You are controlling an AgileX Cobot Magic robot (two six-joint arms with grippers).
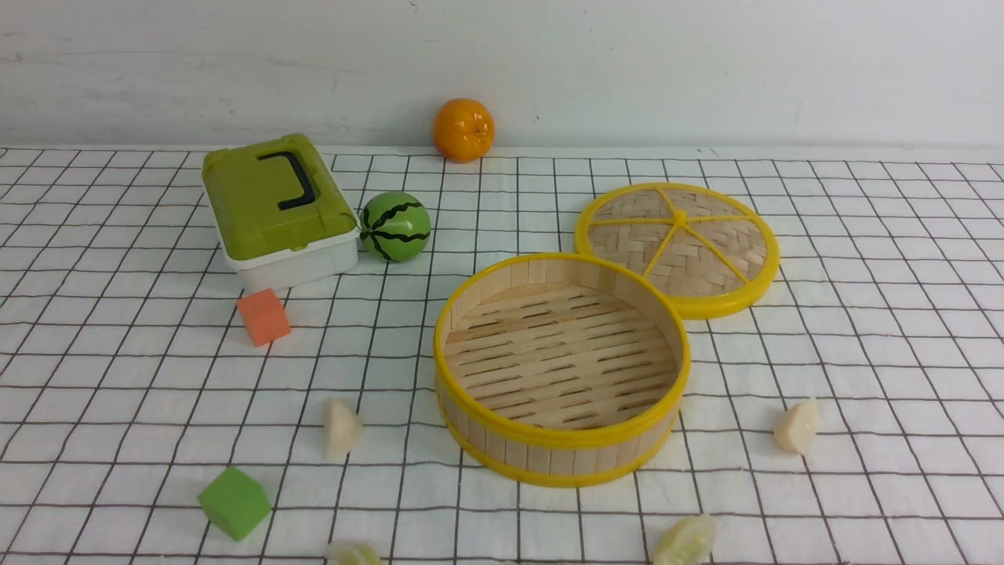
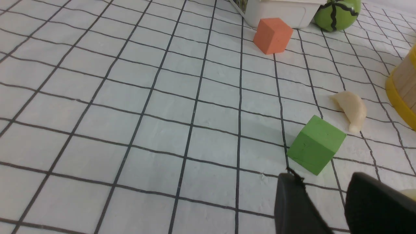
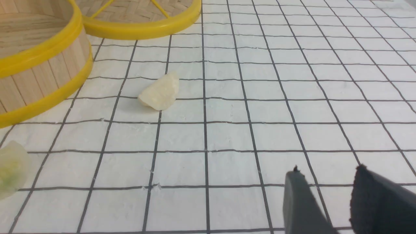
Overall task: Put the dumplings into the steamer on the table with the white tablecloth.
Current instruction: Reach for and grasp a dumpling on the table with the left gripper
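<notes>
The steamer (image 1: 549,451) stands empty in the middle of the white tablecloth (image 1: 863,329). Several dumplings lie around it: a cream one (image 1: 342,428) to its left, a cream one (image 1: 797,426) to its right, and pale green-tinted ones (image 1: 685,540) (image 1: 353,553) at the front edge. Neither gripper shows in the front view. My left gripper (image 2: 325,182) is open and empty, just short of the green cube (image 2: 316,144), with a dumpling (image 2: 351,109) beyond it. My right gripper (image 3: 328,172) is open over bare cloth, well apart from the cream dumpling (image 3: 160,92).
The woven lid (image 1: 676,247) lies flat behind the steamer on the right. A green-lidded box (image 1: 278,208), a watermelon ball (image 1: 395,226) and an orange (image 1: 463,129) sit at the back left. An orange cube (image 1: 263,316) and a green cube (image 1: 234,502) lie on the left.
</notes>
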